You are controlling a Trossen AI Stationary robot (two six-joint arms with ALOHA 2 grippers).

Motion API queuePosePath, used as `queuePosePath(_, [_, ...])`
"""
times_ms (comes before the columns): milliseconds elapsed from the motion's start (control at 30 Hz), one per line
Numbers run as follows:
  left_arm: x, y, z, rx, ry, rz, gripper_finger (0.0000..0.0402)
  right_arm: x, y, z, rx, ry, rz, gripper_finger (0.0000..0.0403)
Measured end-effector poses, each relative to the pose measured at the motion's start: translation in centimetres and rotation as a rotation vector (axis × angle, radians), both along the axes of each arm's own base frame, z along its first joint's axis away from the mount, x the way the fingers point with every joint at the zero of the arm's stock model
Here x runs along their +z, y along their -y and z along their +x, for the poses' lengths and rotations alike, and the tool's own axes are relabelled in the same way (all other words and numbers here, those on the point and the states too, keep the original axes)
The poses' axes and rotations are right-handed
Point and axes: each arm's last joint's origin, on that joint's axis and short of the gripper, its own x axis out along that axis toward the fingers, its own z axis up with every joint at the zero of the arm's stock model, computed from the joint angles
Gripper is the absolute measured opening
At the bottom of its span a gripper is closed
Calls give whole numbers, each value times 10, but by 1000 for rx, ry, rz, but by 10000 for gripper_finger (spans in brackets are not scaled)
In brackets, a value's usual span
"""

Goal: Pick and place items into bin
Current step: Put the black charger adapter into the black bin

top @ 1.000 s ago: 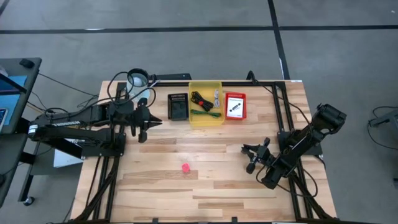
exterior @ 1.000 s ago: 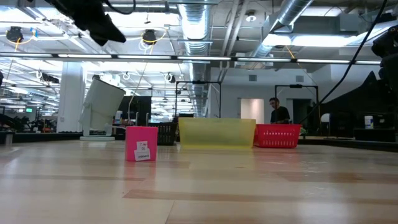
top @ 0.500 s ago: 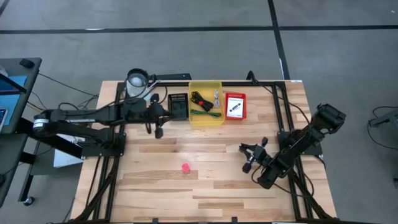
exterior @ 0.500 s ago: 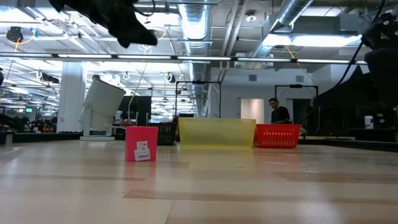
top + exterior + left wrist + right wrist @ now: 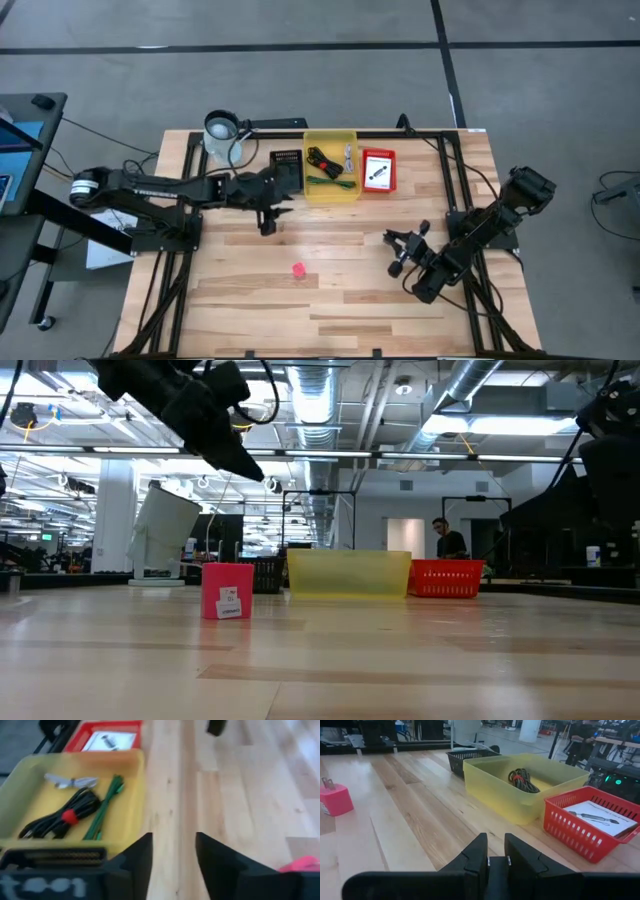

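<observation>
Over by the bins: left gripper (image 5: 266,221) now just beside the yellow bin (image 5: 330,193), fingers apart, empty
Change: moved a little right and lower over the last second, fingers parted on the way
Yellow bin: black cable (image 5: 55,818), green stick (image 5: 106,805), silver part (image 5: 70,781) already inside
Still out: pink cube (image 5: 298,269), mid-table, probably next
Right gripper (image 5: 402,255): parked at right, pinched together, barely shifted

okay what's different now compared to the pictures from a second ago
The left gripper has swung from the table's left side toward the middle, ending just in front of the black basket, and its fingers have parted; nothing shows between them. The right gripper edged slightly leftward and stays shut. The pink cube, yellow bin and red basket have not moved.
</observation>
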Motion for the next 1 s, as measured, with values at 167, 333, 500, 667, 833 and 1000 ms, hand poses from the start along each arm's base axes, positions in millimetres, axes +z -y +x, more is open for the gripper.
queuePosePath(167, [4, 14, 6, -63, 64, 11, 190, 1, 4, 4, -29, 1, 0, 55])
queuePosePath(333, [12, 24, 10, -159, 155, 8, 218, 8, 5, 17, -52, -27, -39, 55])
queuePosePath(500, [14, 28, 15, -216, 209, -16, 224, 26, 7, 37, -81, -58, -86, 55])
queuePosePath(667, [9, 28, 22, -226, 211, -18, 225, 57, 12, 53, -100, -59, -110, 55])
queuePosePath(833, [2, 29, 29, -237, 213, -17, 225, 97, 17, 59, -66, -56, -109, 55])
queuePosePath(1000, [3, 29, 34, -250, 263, -8, 225, 135, 24, 67, 70, -47, -92, 55])
